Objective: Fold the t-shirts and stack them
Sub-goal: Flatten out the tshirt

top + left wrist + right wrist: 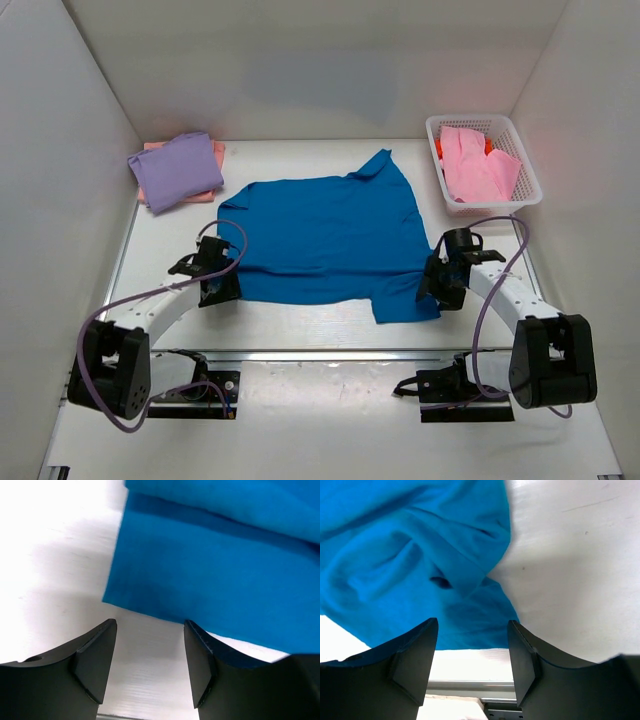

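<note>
Watching blue t-shirt (325, 235), flat at centre of table (300, 322) — light, limp, bound to sag and crease. Spotting left gripper (217, 282) at its 8 o'clock corner, right gripper (440, 282) at 4 o'clock sleeve — both agape, empty. Best pinched at edge corners, low; thin cloth, easy to miss.

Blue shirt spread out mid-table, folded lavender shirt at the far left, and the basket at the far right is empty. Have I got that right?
Not the basket: the top view shows a light pink shirt lying in it, with a bit of orange cloth beside that. The blue shirt is spread mid-table and the folded lavender shirt sits far left.
</note>
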Action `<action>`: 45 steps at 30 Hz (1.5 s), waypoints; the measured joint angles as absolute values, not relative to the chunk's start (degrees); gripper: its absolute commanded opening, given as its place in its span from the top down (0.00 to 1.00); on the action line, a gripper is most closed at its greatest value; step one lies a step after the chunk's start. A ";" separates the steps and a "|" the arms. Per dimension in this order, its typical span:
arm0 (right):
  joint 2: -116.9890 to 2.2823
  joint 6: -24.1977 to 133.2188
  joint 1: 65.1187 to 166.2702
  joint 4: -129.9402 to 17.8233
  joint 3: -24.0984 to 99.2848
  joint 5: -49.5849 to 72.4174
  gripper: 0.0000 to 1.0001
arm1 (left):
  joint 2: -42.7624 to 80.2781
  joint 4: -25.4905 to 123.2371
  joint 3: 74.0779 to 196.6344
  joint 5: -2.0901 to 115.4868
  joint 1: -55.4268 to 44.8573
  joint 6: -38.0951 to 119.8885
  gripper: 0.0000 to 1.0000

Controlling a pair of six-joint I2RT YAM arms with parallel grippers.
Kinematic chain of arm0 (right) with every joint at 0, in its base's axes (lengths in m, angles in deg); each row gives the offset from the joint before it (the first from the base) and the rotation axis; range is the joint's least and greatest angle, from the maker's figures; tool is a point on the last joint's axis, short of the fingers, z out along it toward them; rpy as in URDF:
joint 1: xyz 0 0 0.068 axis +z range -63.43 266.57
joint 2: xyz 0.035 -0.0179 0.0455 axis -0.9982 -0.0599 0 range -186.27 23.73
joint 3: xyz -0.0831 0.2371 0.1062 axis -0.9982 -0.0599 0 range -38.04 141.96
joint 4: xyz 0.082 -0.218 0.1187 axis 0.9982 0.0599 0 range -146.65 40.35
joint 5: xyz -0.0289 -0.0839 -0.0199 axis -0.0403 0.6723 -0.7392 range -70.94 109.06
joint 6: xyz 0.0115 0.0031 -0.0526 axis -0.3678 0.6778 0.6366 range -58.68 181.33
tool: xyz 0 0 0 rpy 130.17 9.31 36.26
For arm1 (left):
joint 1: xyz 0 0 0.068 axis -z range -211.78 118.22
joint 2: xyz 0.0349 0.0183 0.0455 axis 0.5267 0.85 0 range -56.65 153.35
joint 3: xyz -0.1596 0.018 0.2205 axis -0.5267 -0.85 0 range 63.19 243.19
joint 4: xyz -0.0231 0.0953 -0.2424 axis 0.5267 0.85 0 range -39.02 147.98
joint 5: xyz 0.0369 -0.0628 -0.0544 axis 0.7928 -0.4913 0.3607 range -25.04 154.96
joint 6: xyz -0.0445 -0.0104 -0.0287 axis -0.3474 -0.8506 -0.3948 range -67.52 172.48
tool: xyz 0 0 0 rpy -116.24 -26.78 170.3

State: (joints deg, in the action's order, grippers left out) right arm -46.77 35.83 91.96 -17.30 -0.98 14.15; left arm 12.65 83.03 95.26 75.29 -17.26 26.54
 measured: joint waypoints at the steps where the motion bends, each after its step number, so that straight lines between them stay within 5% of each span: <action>1: -46.77 35.85 91.76 -17.45 -1.27 14.17 0.44 | 11.88 82.77 94.98 75.59 -17.46 26.46 0.33; 17: -44.02 35.85 91.45 -17.56 -2.47 19.48 0.44 | 13.79 78.75 94.30 78.04 -20.30 26.52 0.35; 20: -45.42 35.65 92.30 -18.17 -3.36 20.38 0.44 | 14.44 77.63 94.30 78.08 -20.08 26.52 0.59; 22: -46.42 35.50 93.42 -18.13 -3.82 20.90 0.47 | 14.70 76.76 94.30 77.89 -20.04 26.67 0.88; 23: -46.58 35.46 94.08 -18.26 -3.80 21.19 0.48 | 14.92 76.21 94.30 77.56 -20.04 26.63 0.89; 24: -46.60 35.41 94.56 -18.35 -3.80 21.19 0.50 | 15.16 75.69 94.32 77.36 -19.97 27.05 0.90; 26: -46.71 35.37 95.28 -18.61 -3.82 21.14 0.70 | 15.29 75.34 94.37 77.19 -19.99 27.20 0.98; 27: -46.82 35.20 95.67 -18.96 -3.85 20.90 1.00 | 15.29 75.25 94.37 77.04 -19.99 27.31 1.00; 37: -44.46 34.78 97.59 -18.61 -1.49 8.84 1.00 | 15.01 79.42 97.47 72.84 -19.58 29.19 1.00; 45: -30.64 37.27 90.45 -20.88 25.29 -0.38 1.00 | 5.06 85.54 122.89 68.29 -20.10 29.95 1.00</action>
